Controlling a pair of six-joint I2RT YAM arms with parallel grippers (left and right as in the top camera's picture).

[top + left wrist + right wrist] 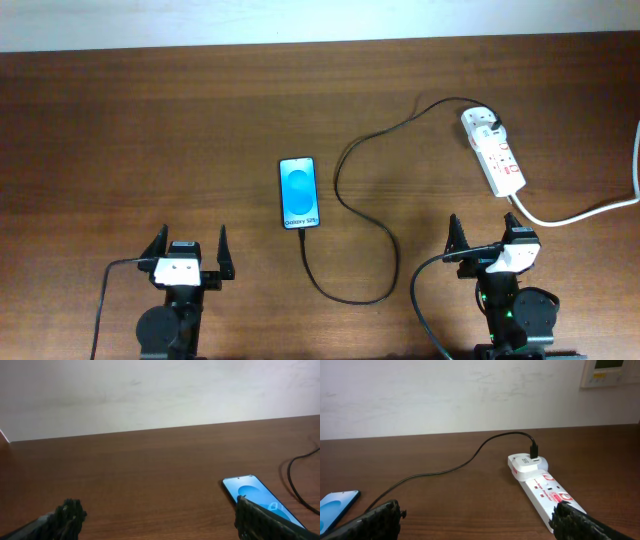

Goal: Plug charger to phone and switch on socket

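Note:
The phone (299, 193) lies face up mid-table, blue screen lit; it also shows in the left wrist view (255, 497) and the right wrist view (335, 509). The black charger cable (345, 190) runs from the phone's near end, loops across the table and ends in a dark plug (534, 451) seated in a white adapter on the socket (494, 150), a white power strip with red switches (545, 490). My left gripper (188, 252) is open and empty near the front edge, left of the phone. My right gripper (487, 240) is open and empty, just in front of the strip.
The strip's thick white cord (590, 210) trails to the right edge. A pale wall (150, 395) stands behind the table's far edge. A white wall panel (612, 372) hangs at upper right. The robots' own black cables run near the arm bases.

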